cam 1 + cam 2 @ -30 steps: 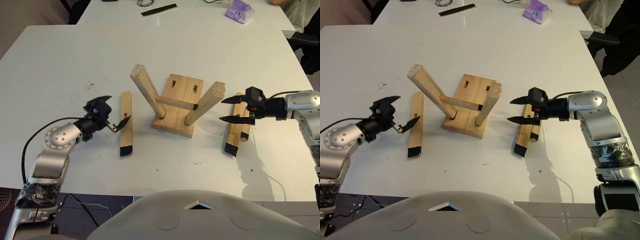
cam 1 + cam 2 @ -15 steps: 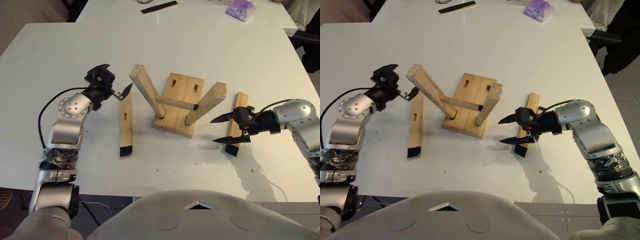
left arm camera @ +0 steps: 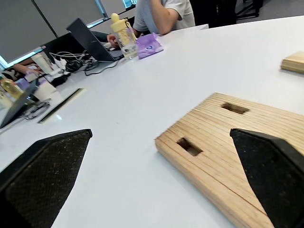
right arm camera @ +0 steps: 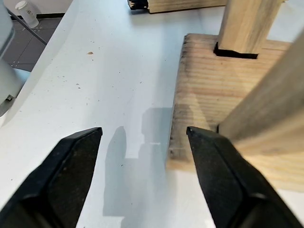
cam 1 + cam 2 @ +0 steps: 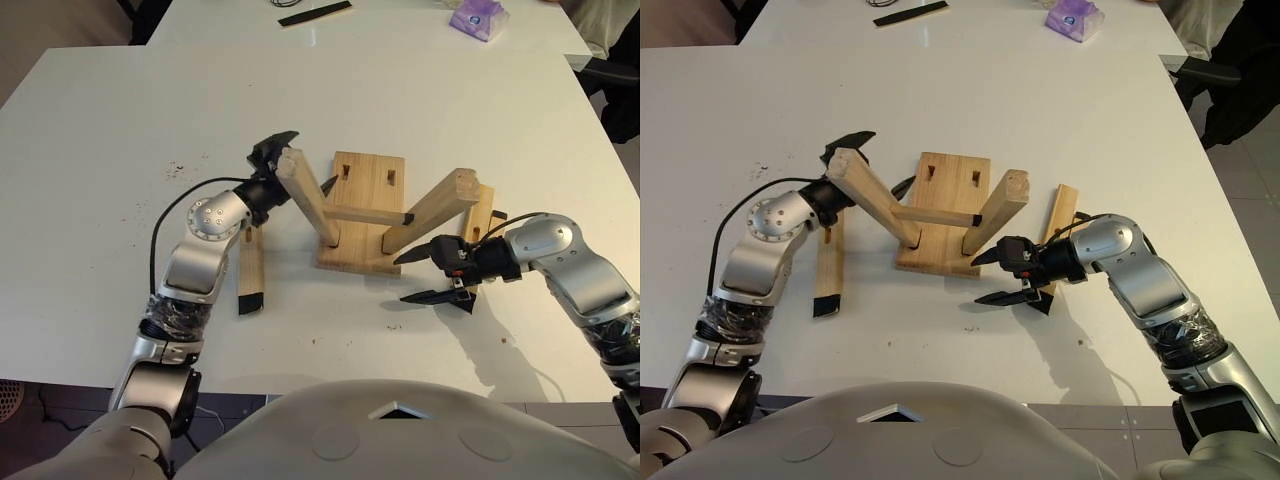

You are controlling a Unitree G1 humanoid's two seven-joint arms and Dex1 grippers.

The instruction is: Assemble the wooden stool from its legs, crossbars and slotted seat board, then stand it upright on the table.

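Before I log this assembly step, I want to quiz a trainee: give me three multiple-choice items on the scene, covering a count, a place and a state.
1. How many legs stand in the seat board?
A) one B) two C) four
2. Where is the crossbar?
A) between the standing legs B) flat on the table C) on the far table
3. The right gripper is:
A) shut on a leg B) shut, empty C) open, empty

Answers: 1 B, two legs rise from the flat board; 2 A, it spans from one leg to the other; 3 C, its fingers are spread beside the board's near edge, with nothing between them.
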